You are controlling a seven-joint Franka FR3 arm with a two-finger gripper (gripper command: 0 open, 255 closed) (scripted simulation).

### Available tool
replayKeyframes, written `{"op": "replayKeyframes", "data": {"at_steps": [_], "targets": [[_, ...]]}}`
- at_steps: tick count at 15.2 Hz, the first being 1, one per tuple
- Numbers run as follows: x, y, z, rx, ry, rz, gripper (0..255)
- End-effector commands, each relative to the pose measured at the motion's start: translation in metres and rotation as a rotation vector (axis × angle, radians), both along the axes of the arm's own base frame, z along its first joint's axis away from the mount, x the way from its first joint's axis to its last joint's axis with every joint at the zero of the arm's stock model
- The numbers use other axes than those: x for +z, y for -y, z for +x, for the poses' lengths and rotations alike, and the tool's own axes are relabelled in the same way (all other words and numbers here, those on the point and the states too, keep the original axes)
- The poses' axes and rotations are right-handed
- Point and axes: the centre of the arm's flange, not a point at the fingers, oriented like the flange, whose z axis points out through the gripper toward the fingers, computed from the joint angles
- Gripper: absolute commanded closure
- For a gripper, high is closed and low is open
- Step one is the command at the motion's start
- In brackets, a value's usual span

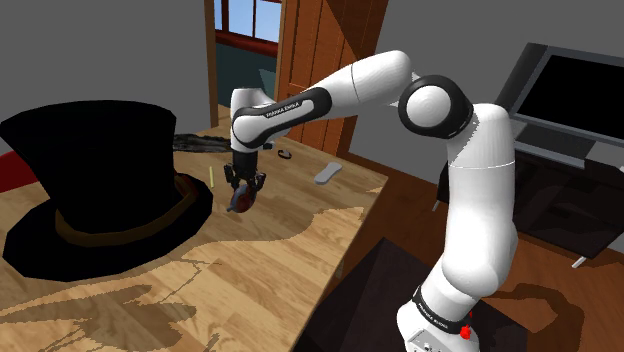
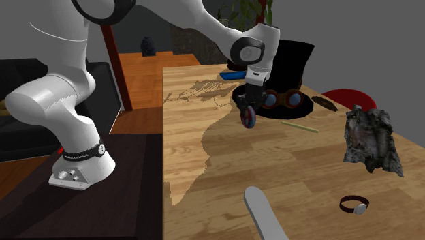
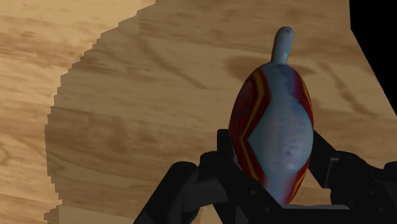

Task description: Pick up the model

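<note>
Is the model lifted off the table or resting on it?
Lifted, it seems: the gripper clasps the model, and in the shoulder view it hangs above the table.

The white, smooth-shelled Franka arm point(image 1: 482, 190) is made of rounded tubular links joined by dark grey disc-shaped joints point(image 1: 432, 104). A black band with small white lettering point(image 1: 283, 109) wraps the forearm. A second lettered band point(image 2: 80, 154) rings the foot, beside a red spot point(image 1: 465, 328). The grey base plate point(image 2: 68, 177) carries round bolts. The all-black two-finger gripper point(image 2: 249, 108) is angular.
</note>
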Motion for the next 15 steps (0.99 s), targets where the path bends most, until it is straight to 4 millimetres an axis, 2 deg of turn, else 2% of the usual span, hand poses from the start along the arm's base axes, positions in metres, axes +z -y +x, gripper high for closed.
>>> {"op": "replayKeyframes", "data": {"at_steps": [1, 2, 15], "targets": [[0.0, 0.0, 0.0, 0.001, 0.0, 0.001, 255], [-0.001, 0.0, 0.0, 0.001, 0.0, 0.001, 255], [0.068, 0.0, 0.0, 0.001, 0.0, 0.001, 255]]}}
